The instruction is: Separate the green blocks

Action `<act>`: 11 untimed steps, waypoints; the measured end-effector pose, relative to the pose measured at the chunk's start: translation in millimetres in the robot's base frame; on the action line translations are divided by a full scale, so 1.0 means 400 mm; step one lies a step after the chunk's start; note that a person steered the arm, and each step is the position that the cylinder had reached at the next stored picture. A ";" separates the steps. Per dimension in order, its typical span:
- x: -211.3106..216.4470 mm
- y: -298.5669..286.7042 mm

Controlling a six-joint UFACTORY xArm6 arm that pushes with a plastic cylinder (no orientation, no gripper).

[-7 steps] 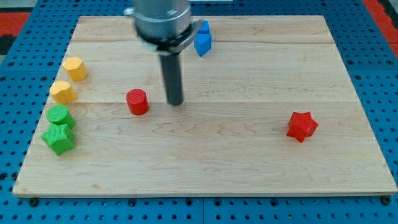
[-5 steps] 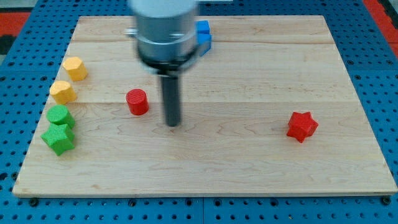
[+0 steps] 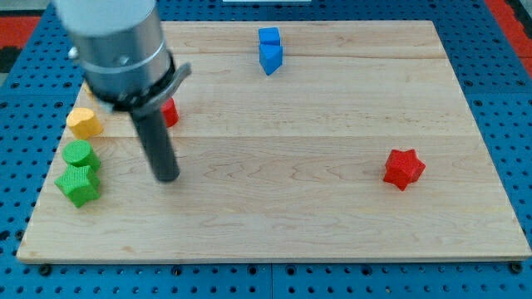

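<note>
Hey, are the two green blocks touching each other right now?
Touching. The camera view shows the green cylinder pressed against the green star-shaped block below it, no board visible between them. My tip stands apart to their right.

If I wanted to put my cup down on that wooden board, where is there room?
The widest bare stretch lies between my tip and the red star block, running down to the board's bottom edge. The view's left edge is crowded: a yellow block, a green round block and a green star block.
</note>
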State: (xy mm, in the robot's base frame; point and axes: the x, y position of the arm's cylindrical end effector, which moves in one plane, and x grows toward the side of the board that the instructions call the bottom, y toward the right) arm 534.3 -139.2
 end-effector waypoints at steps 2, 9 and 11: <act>0.083 -0.325; -0.115 -0.355; -0.143 -0.284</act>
State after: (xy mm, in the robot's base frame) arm 477.0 -252.7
